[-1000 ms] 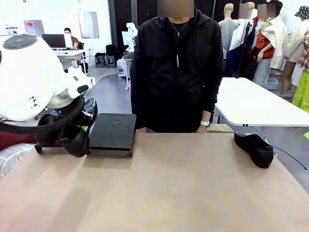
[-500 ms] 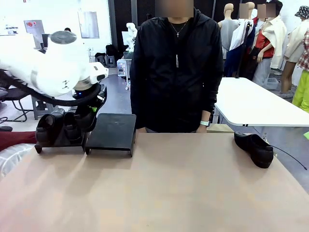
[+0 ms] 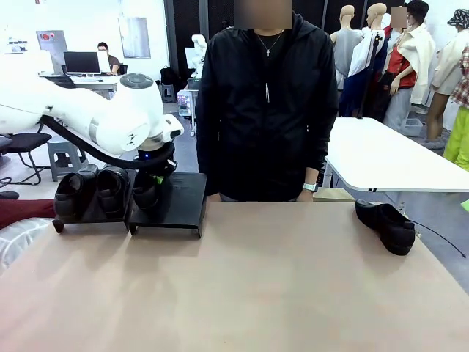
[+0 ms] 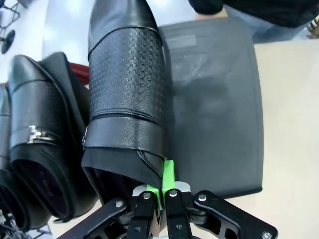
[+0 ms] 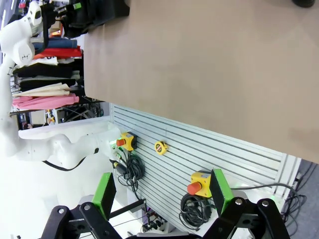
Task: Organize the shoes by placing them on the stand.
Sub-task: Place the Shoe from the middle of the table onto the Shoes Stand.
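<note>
My left gripper (image 3: 152, 178) is shut on the side rim of a black strap shoe (image 3: 146, 193), with its green pads (image 4: 168, 172) pinching the leather. The shoe (image 4: 127, 84) is over the left half of the stand's right unit (image 3: 179, 202); I cannot tell whether it rests on the unit or hangs just above it. Two more shoes (image 3: 73, 192) (image 3: 112, 189) sit side by side on the stand's left unit (image 3: 89, 218). Another shoe (image 3: 386, 224) lies on the table at the far right. My right gripper (image 5: 163, 194) is open and holds nothing, beyond the table's edge.
A person in a black jacket (image 3: 267, 110) stands at the far side of the brown table (image 3: 249, 286), hands low behind its edge. The right half of the right stand unit (image 4: 214, 109) is bare. A thin black cable (image 3: 440, 238) trails from the lone shoe.
My left arm has carried the shoe rightward, from in front of the left unit to the left half of the right unit. The right gripper stays open.
</note>
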